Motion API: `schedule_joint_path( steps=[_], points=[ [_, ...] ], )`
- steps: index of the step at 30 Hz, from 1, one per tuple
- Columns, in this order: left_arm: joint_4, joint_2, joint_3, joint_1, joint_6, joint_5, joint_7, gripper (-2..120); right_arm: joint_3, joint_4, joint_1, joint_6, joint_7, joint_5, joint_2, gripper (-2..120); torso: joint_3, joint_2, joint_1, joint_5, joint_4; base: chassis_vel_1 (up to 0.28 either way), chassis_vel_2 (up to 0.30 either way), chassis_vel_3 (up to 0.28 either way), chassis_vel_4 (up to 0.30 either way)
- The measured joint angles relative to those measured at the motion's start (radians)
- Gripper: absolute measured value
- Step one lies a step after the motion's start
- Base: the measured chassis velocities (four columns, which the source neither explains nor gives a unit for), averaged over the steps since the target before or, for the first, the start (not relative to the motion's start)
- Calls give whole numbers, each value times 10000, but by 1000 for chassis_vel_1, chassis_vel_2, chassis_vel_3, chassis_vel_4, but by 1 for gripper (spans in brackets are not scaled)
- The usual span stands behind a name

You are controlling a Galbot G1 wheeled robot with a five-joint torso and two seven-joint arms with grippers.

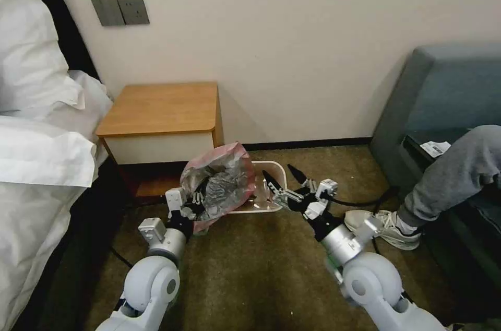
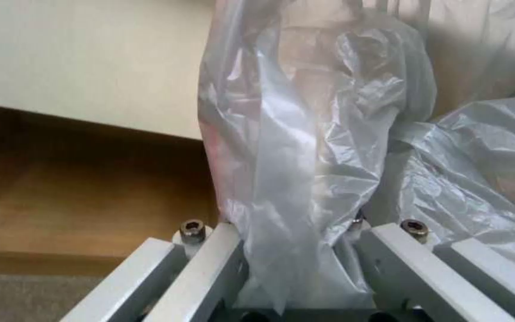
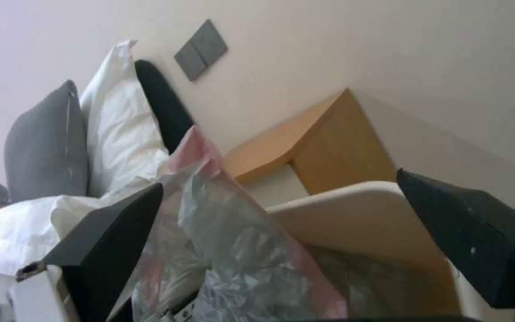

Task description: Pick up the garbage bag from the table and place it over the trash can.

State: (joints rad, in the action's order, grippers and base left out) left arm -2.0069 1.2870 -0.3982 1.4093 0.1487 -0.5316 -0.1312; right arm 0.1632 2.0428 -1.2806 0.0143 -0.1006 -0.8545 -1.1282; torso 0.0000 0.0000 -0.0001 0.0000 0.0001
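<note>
The garbage bag [image 1: 222, 185], crinkly grey with a pink mouth band, bulges over the left end of the trash can [image 1: 272, 170], which stands on the carpet in front of the table [image 1: 162, 109]. My left gripper [image 1: 197, 199] is shut on the bag's near edge; in the left wrist view the plastic [image 2: 293, 156] is pinched between the white fingers [image 2: 210, 268]. Just above the can's right rim, my right gripper [image 1: 279, 172] is open and tipped toward the bag. The right wrist view shows its black fingertips [image 3: 108, 241] spread wide around the bag [image 3: 234, 250] and the can's rim [image 3: 353, 210].
A bed with white pillows [image 1: 36, 111] runs along the left. A grey sofa [image 1: 449, 106] stands at the right, with a person's leg and shoe [image 1: 386, 226] close to my right arm. A black cable [image 1: 360, 200] hangs from my right gripper. Open carpet lies in front.
</note>
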Motion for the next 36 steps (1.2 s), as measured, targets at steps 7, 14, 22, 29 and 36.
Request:
schedule_joint_path(
  steps=[7, 14, 22, 29, 36],
  points=[
    [23, 21, -3, -11, -120, 240, 72, 7, -676, 0, 615, 307, 648, -23, 233, 100, 0, 0, 0, 0, 0, 0, 0, 0, 0],
    [51, -18, -7, 43, -367, 542, 225, 7, -1352, 35, 1224, 538, 829, -170, 848, 100, 0, 0, 0, 0, -1, 0, 0, 0, 0],
    [58, -78, -6, 186, -645, 1020, 391, 7, -2161, 62, 2491, 783, 1249, -712, 1656, 100, 0, 0, 0, 1, -1, 0, 0, 0, 0],
    [100, -79, -17, 176, -809, 1143, 437, 7, -2858, -52, 3397, 1015, 1488, -1187, 2332, 100, 0, 0, 0, 1, -1, 0, 0, 0, 0],
    [128, -80, -25, 130, -863, 1144, 453, 7, -3403, -139, 4003, 1176, 1499, -1241, 2522, 93, 1, 0, 1, 1, -1, 0, 0, 0, 0]
  ],
)
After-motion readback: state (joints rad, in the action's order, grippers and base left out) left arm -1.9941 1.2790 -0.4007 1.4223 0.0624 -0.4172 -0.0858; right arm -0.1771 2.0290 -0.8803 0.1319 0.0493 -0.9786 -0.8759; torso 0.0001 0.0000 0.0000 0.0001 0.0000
